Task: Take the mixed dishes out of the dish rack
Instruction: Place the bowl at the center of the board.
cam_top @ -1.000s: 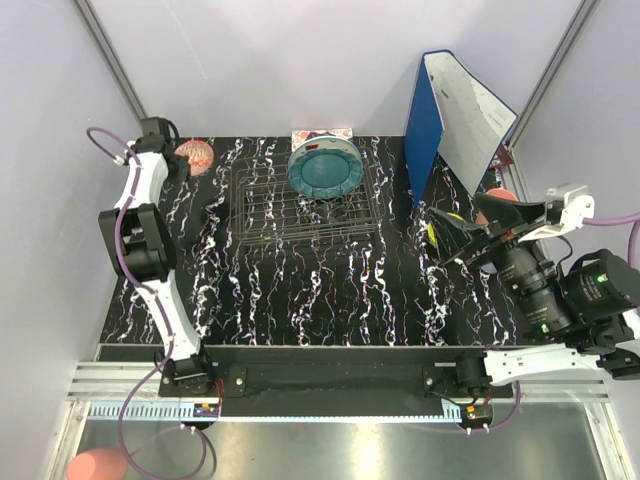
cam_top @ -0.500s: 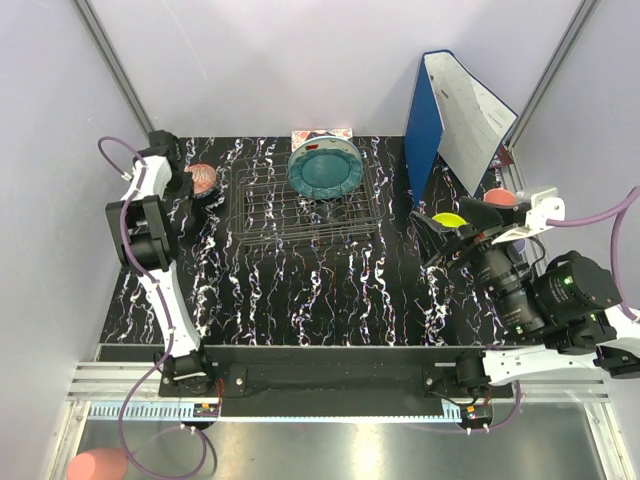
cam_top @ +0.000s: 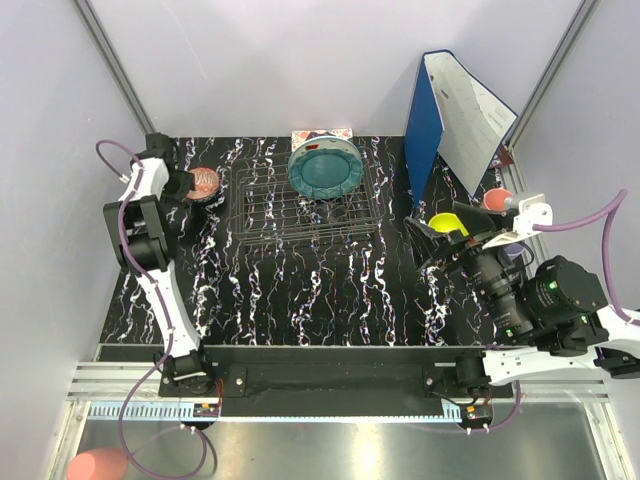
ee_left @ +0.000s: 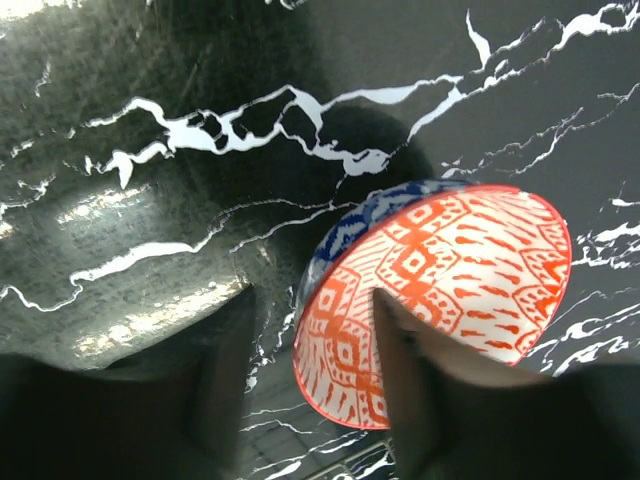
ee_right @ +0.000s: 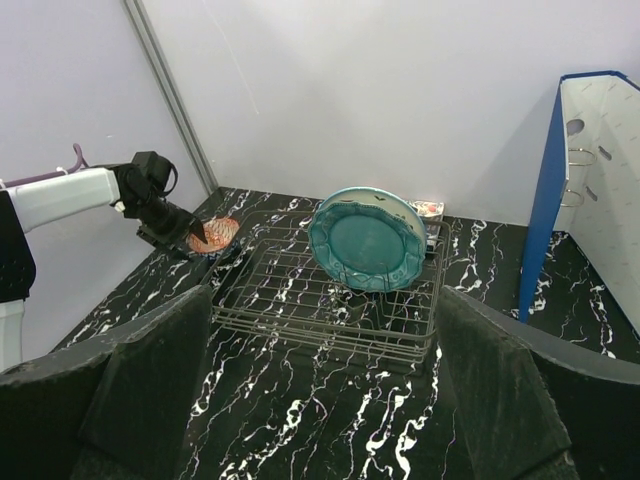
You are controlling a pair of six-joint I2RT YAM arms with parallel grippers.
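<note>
A: Teal plate [cam_top: 323, 170]?
B: Upright at the back of the rack [cam_top: 290, 215].
A: Patterned bowl [ee_left: 440, 280]?
B: On the table [cam_top: 300, 290], just left of the rack. Left gripper [ee_left: 310, 320] straddles its rim, jaws partly spread, not pinching.
A: Right gripper [ee_right: 320, 300]?
B: Wide, holding nothing, beside the yellow-green bowl [cam_top: 447, 221].

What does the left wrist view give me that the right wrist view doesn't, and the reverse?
Left wrist only: left fingers apart, straddling the rim of the red-patterned, blue-sided bowl. Right wrist only: grey wire dish rack with the teal scalloped plate standing in it, blue binder, open right fingers. Both: that bowl on the black marbled table.
</note>
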